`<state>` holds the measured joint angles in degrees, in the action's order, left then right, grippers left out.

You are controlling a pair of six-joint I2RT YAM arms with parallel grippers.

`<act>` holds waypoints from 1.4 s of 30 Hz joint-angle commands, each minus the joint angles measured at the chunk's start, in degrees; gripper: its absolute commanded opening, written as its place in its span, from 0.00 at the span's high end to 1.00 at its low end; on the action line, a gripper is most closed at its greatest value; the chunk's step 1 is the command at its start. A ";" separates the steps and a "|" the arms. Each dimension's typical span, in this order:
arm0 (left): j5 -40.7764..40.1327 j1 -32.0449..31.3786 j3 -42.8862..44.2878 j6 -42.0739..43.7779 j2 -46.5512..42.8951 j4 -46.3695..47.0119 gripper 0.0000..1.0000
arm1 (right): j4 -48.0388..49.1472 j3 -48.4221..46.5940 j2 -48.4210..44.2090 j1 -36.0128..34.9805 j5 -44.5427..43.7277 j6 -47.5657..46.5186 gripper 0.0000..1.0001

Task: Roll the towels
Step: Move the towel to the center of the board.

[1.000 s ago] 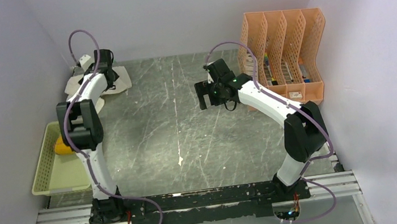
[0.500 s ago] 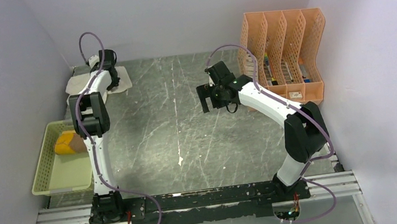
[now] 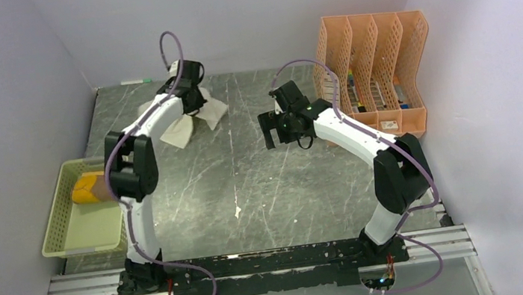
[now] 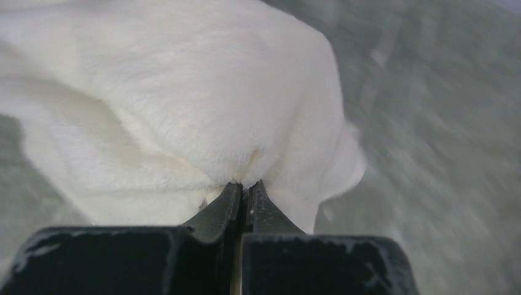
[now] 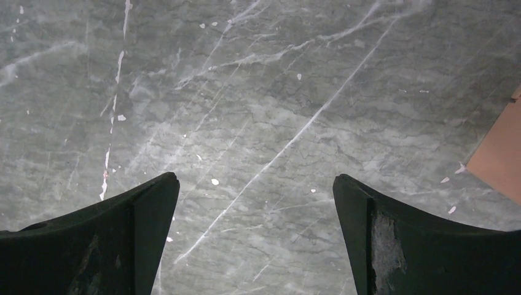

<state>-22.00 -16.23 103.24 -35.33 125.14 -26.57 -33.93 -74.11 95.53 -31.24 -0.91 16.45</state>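
The cream-white towel hangs bunched at the back of the table, left of centre, and my left gripper is shut on it. In the left wrist view the towel fills about half the frame, a pinch of its cloth caught between the closed jaws of that gripper. The yellow and brown towel lies rolled in the green basket at the left edge. Over the middle of the table my right gripper hangs open; its wrist view shows the right gripper with only bare tabletop between the fingers.
An orange file rack holding small items stands at the back right, close to the right arm. A thin green object lies along the back wall. The grey marbled table is enclosed by walls on three sides.
My left gripper closed on the cream-white towel at the back left corner and has dragged it rightward along the back of the table. The right arm has stayed in place.
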 commanded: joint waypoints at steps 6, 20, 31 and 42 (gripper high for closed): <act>13.95 -4.86 -28.07 3.25 -31.34 2.50 0.93 | 6.54 5.60 -6.98 1.46 -0.73 1.09 0.00; 13.88 -3.60 -43.85 8.54 -44.83 -2.46 0.00 | 17.72 11.08 -8.59 -4.06 4.35 -0.71 0.00; 19.76 5.32 -51.55 8.70 -48.16 -0.45 0.00 | 17.97 4.68 4.08 -18.79 -1.51 -5.63 0.10; 28.05 3.38 -65.51 -0.69 -56.53 2.35 0.13 | 16.22 0.35 14.23 -21.38 -5.14 -2.56 0.24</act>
<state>2.85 -11.44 41.78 -31.07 71.55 -26.00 -17.47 -72.36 108.42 -52.47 -3.79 12.64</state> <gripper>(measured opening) 0.876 0.770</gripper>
